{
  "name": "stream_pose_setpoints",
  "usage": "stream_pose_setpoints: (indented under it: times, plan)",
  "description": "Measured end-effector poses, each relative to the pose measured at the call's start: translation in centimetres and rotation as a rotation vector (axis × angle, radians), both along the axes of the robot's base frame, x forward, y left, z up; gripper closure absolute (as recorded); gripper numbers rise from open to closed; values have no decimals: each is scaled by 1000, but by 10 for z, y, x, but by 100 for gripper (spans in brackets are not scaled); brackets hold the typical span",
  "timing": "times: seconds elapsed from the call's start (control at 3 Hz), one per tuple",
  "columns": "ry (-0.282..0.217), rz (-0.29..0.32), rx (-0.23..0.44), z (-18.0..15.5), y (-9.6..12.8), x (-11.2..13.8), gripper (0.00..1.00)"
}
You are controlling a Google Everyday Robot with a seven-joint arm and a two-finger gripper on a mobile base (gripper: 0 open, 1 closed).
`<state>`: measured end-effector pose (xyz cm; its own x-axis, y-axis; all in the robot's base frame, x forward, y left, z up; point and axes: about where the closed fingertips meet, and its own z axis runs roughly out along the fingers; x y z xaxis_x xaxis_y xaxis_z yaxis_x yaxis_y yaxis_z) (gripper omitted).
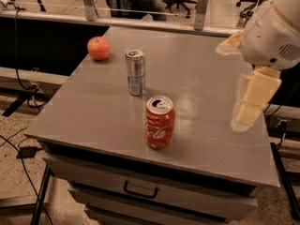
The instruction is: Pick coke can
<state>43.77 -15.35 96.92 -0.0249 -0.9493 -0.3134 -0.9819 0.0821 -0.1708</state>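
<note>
Looking at the lower middle of the frame, you find the coke can [159,122] standing upright on the grey table [201,69], near the front edge. Its silver top with the pull tab faces up, and the white script runs down its red-orange side. You cannot see whether anything is inside it.

Just behind it and a little to the left stands a taller, slimmer silver can [135,71], also upright and apart from the coke can. Its contents are equally hidden from you. Farther toward the upper left, close to the table's left edge, a red apple [99,48] sits on its own, well apart from both cans.

Your gripper [244,116] hangs at the right side of the frame, over the right part of the table, pointing downward beneath the white arm housing [274,32]. It is well apart from the coke can and touches nothing you can see. It holds nothing, and it is spread fully open.

Below the tabletop, a drawer [197,198] with a dark handle sits closed, so whatever it holds stays out of your sight.
</note>
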Motion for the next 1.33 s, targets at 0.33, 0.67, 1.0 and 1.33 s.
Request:
stream_pose_setpoints:
  times: [0.33,0.67,1.0,1.33]
  plan:
    - [40,175,116,-6,57,-7,0]
    - [43,208,151,-4,71,-9,0]
    - [31,211,166,-5,72,-8,0]
    - [1,256,276,-7,83,-4,0]
